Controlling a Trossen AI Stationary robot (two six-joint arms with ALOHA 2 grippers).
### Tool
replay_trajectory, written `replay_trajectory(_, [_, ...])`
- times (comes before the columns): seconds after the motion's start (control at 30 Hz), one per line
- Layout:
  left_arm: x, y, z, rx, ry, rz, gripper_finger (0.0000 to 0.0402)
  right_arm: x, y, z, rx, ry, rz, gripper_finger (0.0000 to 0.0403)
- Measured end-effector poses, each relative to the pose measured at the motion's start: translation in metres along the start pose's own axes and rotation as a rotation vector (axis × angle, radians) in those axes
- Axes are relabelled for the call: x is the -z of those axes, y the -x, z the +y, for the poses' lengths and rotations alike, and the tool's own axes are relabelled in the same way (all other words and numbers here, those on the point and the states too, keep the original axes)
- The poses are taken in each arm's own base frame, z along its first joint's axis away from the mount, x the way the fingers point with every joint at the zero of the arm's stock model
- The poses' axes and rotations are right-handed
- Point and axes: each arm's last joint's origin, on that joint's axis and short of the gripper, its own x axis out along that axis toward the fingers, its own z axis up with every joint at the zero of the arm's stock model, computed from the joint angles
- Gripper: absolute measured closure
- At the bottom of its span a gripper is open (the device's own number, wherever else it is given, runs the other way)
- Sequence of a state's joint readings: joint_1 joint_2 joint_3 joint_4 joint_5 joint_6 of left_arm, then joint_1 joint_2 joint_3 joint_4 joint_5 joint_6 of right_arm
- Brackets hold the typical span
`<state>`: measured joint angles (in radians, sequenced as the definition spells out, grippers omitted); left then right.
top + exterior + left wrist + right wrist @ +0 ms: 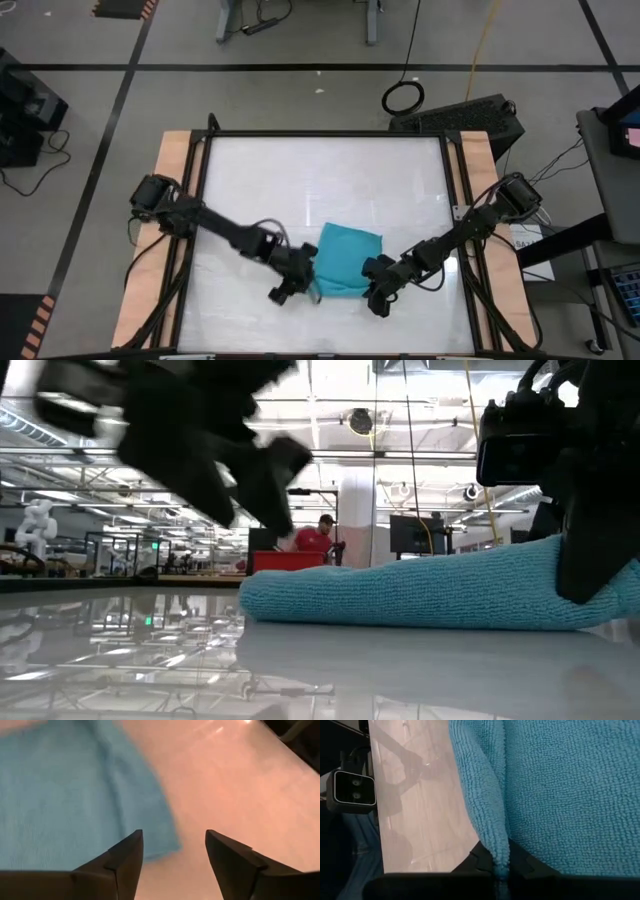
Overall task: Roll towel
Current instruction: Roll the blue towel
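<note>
The turquoise towel (346,259) lies on the white tabletop (300,180) near its front edge, folded into a thick pad. In the low view the towel (420,592) slopes up toward the end that my right gripper (373,293) holds. The right wrist view shows my right gripper (500,868) shut on the cloth. My left gripper (300,289) hovers at the towel's near left corner. It is open in its own view (174,851), with only table and the towel's corner (165,847) below it. It touches nothing. My right gripper pinches a raised ridge of the towel (499,851) between its two fingers, at the cloth's near right end. The fingers slant down from the table's right side. That end (545,560) is lifted while the rest of the towel rests on the table.
Wooden rails (172,200) and a black frame border the table on both sides. A small camera (353,789) sits at the table's edge. Bare white tabletop stretches beyond the towel toward the far edge. A person in red (320,537) stands far off in the room.
</note>
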<state>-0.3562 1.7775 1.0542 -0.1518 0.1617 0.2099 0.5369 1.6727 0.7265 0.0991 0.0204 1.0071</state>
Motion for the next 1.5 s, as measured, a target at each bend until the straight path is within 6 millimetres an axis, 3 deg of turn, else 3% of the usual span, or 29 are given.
replay_trajectory(0.2, [-0.002, -0.018, -0.044, -0.189, -0.334, 0.063, 0.0181, 0.000, 0.000, 0.000, 0.000, -0.003, -0.005, 0.0399])
replay_trajectory(0.37, [0.006, -0.032, -0.048, -0.296, -0.358, 0.066, 0.0181, -0.001, 0.000, 0.000, 0.000, -0.004, -0.009, 0.0399])
replay_trajectory(0.43, [0.010, -0.036, -0.044, -0.347, -0.339, 0.094, 0.0181, -0.001, 0.000, 0.000, 0.000, -0.004, -0.009, 0.0399])
replay_trajectory(0.77, [0.019, -0.053, -0.032, -0.279, -0.293, 0.094, 0.0188, -0.002, 0.000, 0.001, -0.006, -0.012, -0.020, 0.0399])
replay_trajectory(0.9, [0.020, -0.054, -0.028, -0.270, -0.273, 0.093, 0.0231, -0.002, 0.000, 0.002, -0.012, -0.012, -0.025, 0.0399])
replay_trajectory(1.17, [0.021, -0.054, -0.007, -0.138, -0.135, 0.021, 0.0385, -0.001, 0.000, 0.003, -0.021, 0.029, -0.018, 0.0399])
replay_trajectory(1.37, [0.024, -0.048, 0.024, 0.125, 0.128, -0.095, 0.0388, 0.008, 0.001, 0.008, -0.041, 0.160, 0.015, 0.0392])
replay_trajectory(1.5, [0.027, -0.042, 0.042, 0.264, 0.264, -0.141, 0.0388, 0.016, 0.001, 0.010, -0.037, 0.227, 0.046, 0.0346])
